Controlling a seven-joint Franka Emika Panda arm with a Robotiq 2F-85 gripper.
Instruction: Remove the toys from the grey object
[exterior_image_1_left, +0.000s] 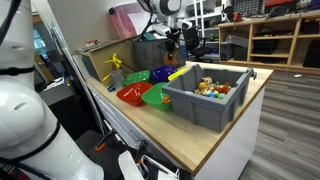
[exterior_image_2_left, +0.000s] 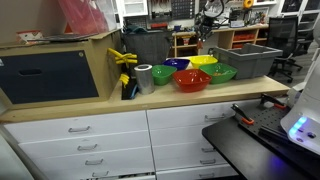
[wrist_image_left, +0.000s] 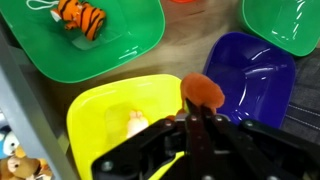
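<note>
The grey bin (exterior_image_1_left: 205, 108) stands at the counter's near end, with a pile of small toys (exterior_image_1_left: 211, 87) inside; it also shows in an exterior view (exterior_image_2_left: 252, 62). In the wrist view my gripper (wrist_image_left: 196, 112) is shut on a small orange toy (wrist_image_left: 203, 91), held over the border between the yellow bowl (wrist_image_left: 100, 125) and the purple bowl (wrist_image_left: 250, 75). A pale toy (wrist_image_left: 136, 125) lies in the yellow bowl. A striped orange tiger toy (wrist_image_left: 79, 17) lies in a green bowl (wrist_image_left: 130, 45). In an exterior view the gripper (exterior_image_1_left: 176, 47) hangs above the bowls.
Red (exterior_image_1_left: 132, 94), green (exterior_image_1_left: 160, 98), yellow (exterior_image_1_left: 180, 73) and purple (exterior_image_1_left: 160, 75) bowls cluster beside the bin. A second green bowl (wrist_image_left: 290, 25) is at the wrist view's top right. A darker crate (exterior_image_1_left: 152, 52) stands behind. A tape roll (exterior_image_2_left: 144, 77) and yellow tool (exterior_image_2_left: 124, 60) sit further along.
</note>
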